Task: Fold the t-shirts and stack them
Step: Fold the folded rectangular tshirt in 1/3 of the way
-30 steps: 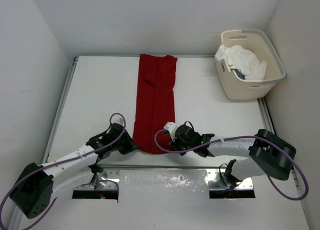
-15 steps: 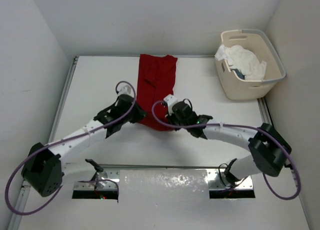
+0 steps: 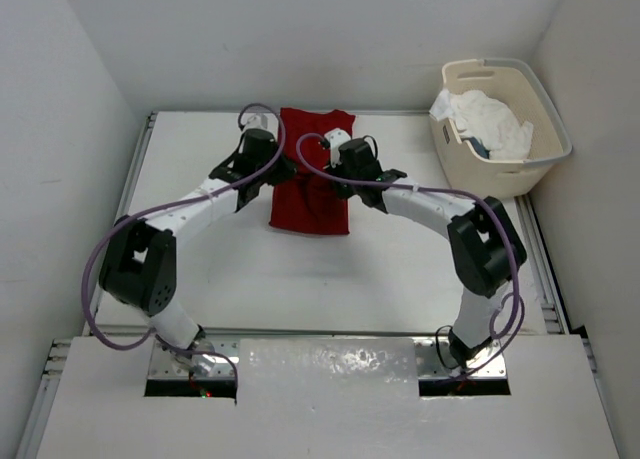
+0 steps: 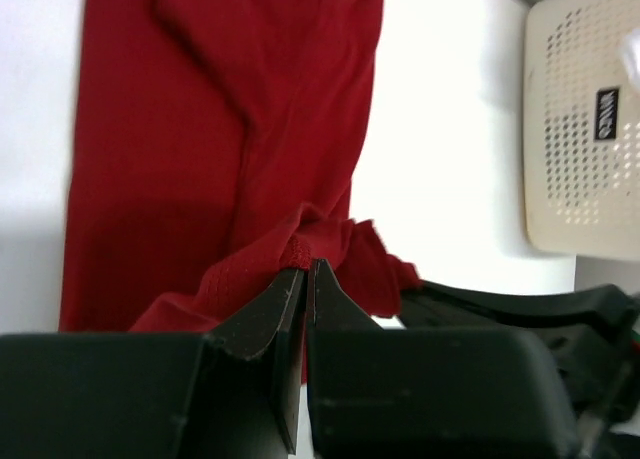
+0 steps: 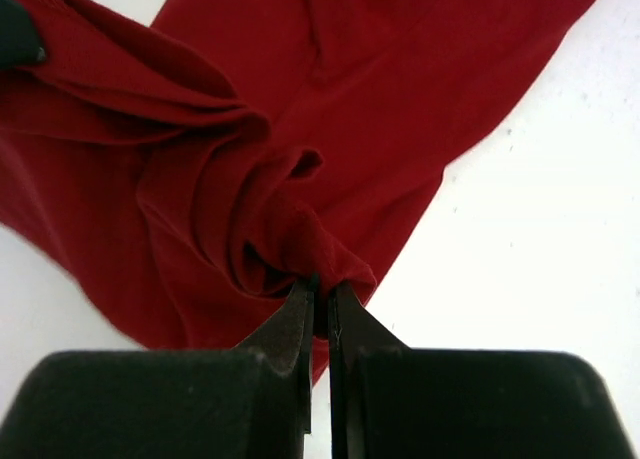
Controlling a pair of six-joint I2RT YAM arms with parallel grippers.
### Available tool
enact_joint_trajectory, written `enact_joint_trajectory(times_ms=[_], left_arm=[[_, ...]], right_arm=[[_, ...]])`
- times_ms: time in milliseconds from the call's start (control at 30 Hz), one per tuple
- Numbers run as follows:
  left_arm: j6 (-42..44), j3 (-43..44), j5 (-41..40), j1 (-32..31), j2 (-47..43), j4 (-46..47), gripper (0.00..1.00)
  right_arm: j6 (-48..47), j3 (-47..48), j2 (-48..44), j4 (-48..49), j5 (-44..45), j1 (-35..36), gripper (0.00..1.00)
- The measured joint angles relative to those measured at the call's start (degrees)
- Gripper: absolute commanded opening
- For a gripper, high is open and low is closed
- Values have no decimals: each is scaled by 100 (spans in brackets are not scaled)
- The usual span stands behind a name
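Tabletop [image 3: 200, 249] — red shirt [image 3: 310, 204] in both grippers [image 4: 308, 266] [image 5: 322, 284]

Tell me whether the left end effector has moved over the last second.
Yes. The left end effector, shut on the red shirt, travelled toward the table's far edge, away from the near edge.

On the near side of the red t-shirt [image 3: 310, 204] the desk [image 3: 400, 264] lies bare and open, and likewise to its left up to the side wall [image 3: 60, 129]. To its right a bare strip ends at the cream laundry basket [image 3: 490, 179], heaped with white cloth [image 3: 485, 119]. Over the shirt's far half the left fingers [image 4: 262, 309] and right fingers [image 5: 285, 324], both pinched on its fabric, bar the way along with their arms. Just behind it stands the back wall [image 3: 300, 39].
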Motion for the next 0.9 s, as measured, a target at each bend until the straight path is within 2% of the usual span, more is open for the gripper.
enact_joint_trajectory(times_ms=[200,800,833,867,900], left_arm=[[188,782,109,219,813,26,0],[433,2026,306,684,2439,-289,0],[433,2157,341,704,2562,-302,6],[444,2326,385,715,2712,-343,20],[457,2485,424,739,2850,-407,55]], right_arm=[[-44,846,732,-267,-177,-339,0],[87,1937,2044,-525,-208,-789,0],[96,1998,2124,-518,-210,-813,6],[127,2061,2197,-516,-199,-835,37],[179,2105,2247,-509,-199,-846,48]])
